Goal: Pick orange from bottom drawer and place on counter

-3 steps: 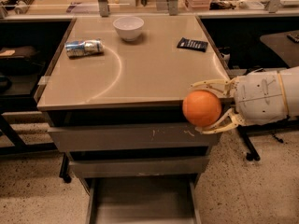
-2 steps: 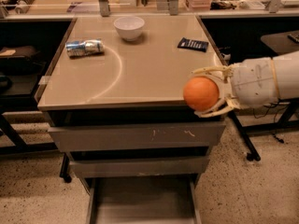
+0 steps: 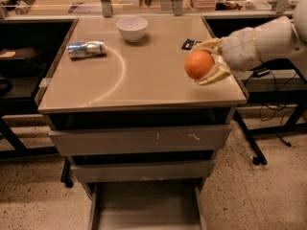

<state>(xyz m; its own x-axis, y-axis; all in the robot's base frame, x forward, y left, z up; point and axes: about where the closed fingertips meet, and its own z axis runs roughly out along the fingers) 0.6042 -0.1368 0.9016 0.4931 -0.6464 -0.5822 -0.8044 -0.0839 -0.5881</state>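
My gripper (image 3: pixel 205 63) comes in from the right on a white arm and is shut on the orange (image 3: pixel 198 64), a small round fruit held between its pale fingers. It hangs just above the right side of the beige counter (image 3: pixel 144 75), over the tabletop near its right edge. The bottom drawer (image 3: pixel 146 207) stands pulled open at the foot of the grey cabinet, showing a flat grey floor with nothing visible on it.
A white bowl (image 3: pixel 132 28) stands at the counter's back middle. A crushed silver can (image 3: pixel 86 49) lies at the back left. A small dark packet (image 3: pixel 190 44) lies behind the gripper. Two shut grey drawer fronts (image 3: pixel 139 140) sit above the open drawer. Dark tables flank the cabinet.
The gripper has carried the orange from in front of the counter's front right corner back, so it now hangs over the tabletop.
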